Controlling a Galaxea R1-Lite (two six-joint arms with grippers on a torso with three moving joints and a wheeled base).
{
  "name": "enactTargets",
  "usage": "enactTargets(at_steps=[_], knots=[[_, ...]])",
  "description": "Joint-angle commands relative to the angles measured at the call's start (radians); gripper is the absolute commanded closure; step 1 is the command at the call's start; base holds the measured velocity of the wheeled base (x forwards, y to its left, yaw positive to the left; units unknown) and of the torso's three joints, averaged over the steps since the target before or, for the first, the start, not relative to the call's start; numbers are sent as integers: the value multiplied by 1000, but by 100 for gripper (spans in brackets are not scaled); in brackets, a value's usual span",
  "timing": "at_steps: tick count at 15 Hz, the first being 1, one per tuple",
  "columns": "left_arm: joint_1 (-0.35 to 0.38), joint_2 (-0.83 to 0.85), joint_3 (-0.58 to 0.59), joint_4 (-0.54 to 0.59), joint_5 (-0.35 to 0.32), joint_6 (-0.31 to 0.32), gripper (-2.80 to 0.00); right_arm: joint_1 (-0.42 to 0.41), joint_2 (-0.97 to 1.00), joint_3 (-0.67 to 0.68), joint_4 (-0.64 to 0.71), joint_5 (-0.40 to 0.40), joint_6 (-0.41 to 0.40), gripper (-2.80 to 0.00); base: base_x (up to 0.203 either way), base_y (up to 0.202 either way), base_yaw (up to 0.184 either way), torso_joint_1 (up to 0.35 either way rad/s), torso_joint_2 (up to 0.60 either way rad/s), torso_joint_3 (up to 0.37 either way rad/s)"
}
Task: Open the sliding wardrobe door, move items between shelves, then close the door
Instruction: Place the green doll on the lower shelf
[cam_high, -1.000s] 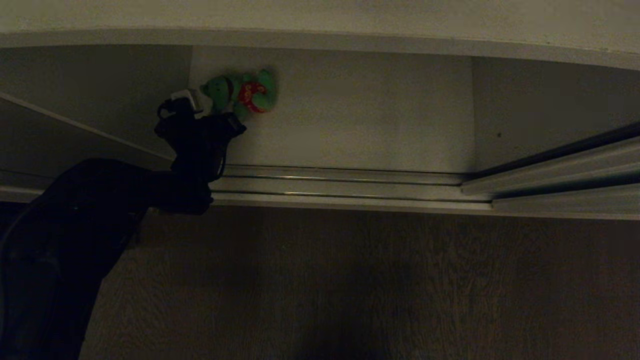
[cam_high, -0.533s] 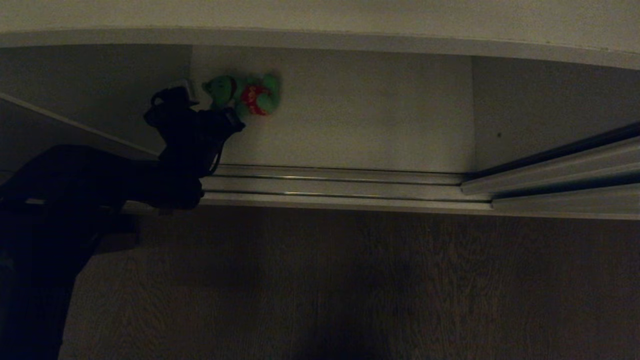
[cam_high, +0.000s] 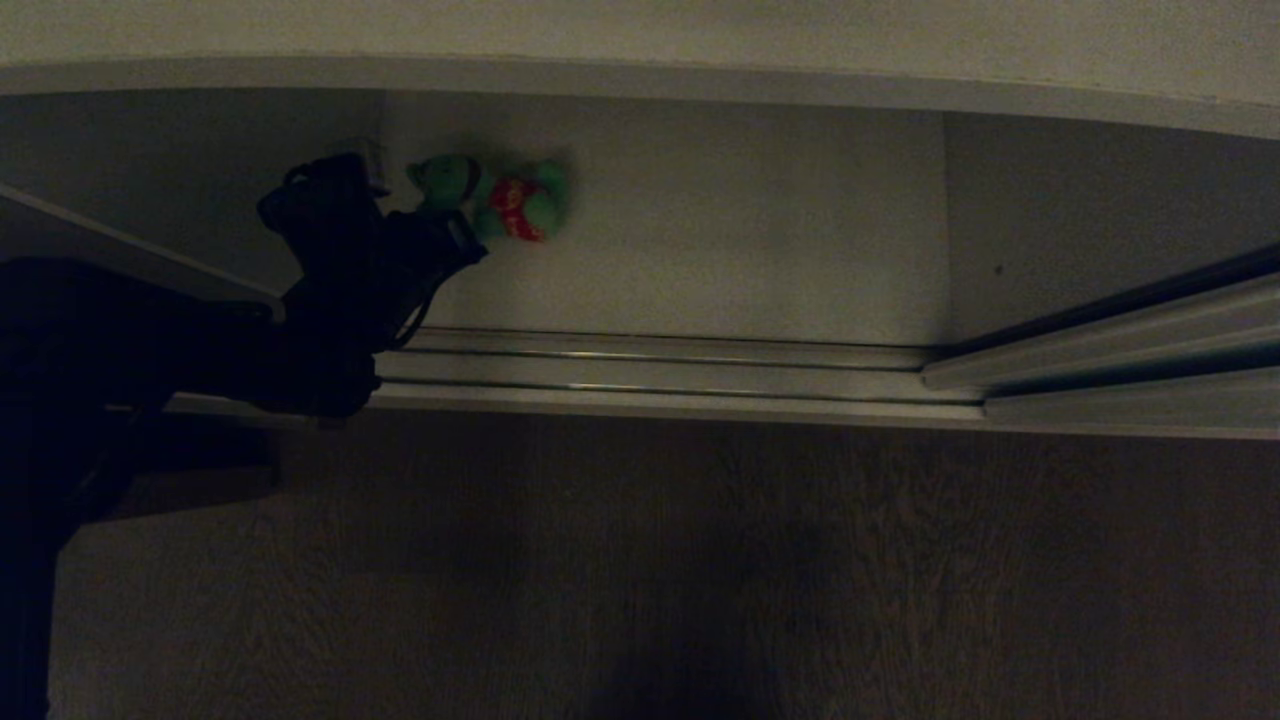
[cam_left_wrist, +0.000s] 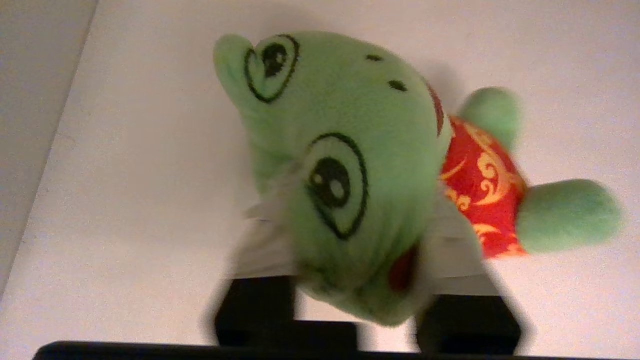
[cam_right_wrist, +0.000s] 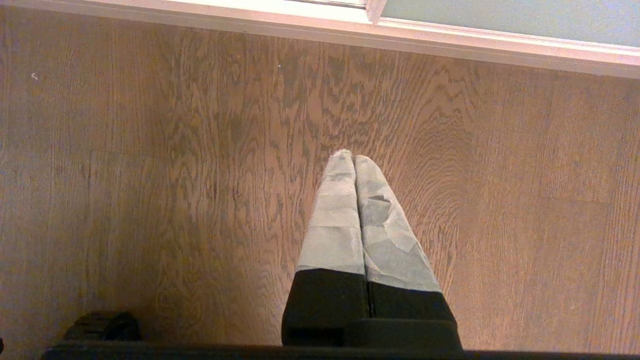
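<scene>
The green plush toy lies on the lower white shelf, at about ten o'clock in the head view, close to the left inner wall, with bare board running toward three o'clock. The left gripper has a pale finger on each side of the toy's head; whether they clamp it, I cannot tell. The door tracks edge the shelf's front. The right gripper hangs over wooden floor, fingers together. The left arm is mostly lost in shadow.
</scene>
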Motion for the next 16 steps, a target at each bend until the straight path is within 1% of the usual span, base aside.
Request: enactTargets(at_steps=[1,4,6,8,10,12,13,16], knots=[[-1,18,-7,-7,-2,-1,-280,1,0,1,0,0,0,0,0,0,0,0,0,0],[0,77,-40,-15,-5,-2,-280,1,0,-1,0,0,0,0,0,0,0,0,0,0],[0,67,-36,-17,-1,-11,-280,0,0,0,0,0,0,0,0,0,0,0,0,0],[1,8,-4,-11,-4,-12,-280,0,0,0,0,0,0,0,0,0,0,0,0,0],[2,-16,45,-6,-7,2,-280,1,0,-1,0,0,0,0,0,0,0,0,0,0],[2,-20,88,5,-22,45,-280,0,0,1,0,0,0,0,0,0,0,0,0,0],[2,-29,112,6,-26,54,-280,0,0,-1,0,0,0,0,0,0,0,0,0,0],[2,-86,147,19,-32,56,-280,1,0,-1,0,0,0,0,0,0,0,0,0,0]])
